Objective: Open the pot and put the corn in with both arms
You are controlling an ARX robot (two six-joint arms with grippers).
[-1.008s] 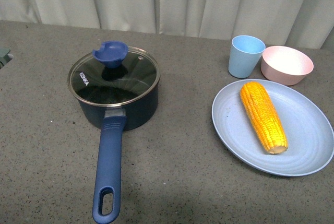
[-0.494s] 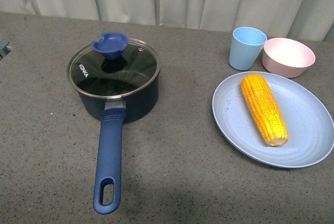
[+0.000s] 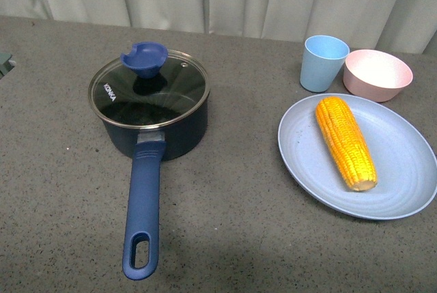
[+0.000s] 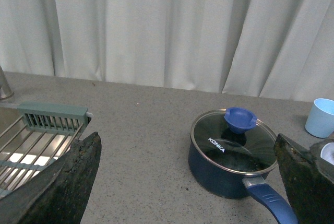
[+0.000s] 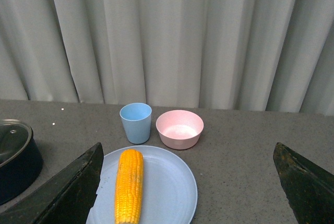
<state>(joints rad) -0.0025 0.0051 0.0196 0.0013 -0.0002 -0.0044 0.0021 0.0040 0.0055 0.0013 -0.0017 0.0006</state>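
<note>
left gripper (image 4: 186, 136) is spread wide, its two dark fingers (image 4: 62, 182) at the far edges of its wrist view with nothing between them and touching nothing. right gripper (image 5: 188, 145) is spread just as wide and holds nothing either. neither arm shows in the front view.

the only writing i can read is "konka", in white on the glass lid (image 3: 171, 95), near its rim at about 9 o'clock.

the pot (image 3: 157, 136) sits on the grey table (image 3: 232, 204) at about 10 o'clock from the table's middle. the lid is on, with its blue knob (image 3: 144, 59) up. the handle (image 3: 143, 204) runs toward 6 o'clock, its slot hole at the near end.

the corn (image 3: 345, 141) lies on a blue plate (image 3: 403, 170) at 3 o'clock, well apart from the pot. it runs from about 12 to 5 o'clock across the plate. a blue cup (image 3: 323, 64) stands just past the plate at 12 o'clock, and a pink bowl (image 3: 377, 74) sits just beside the cup at its 3 o'clock.
</note>
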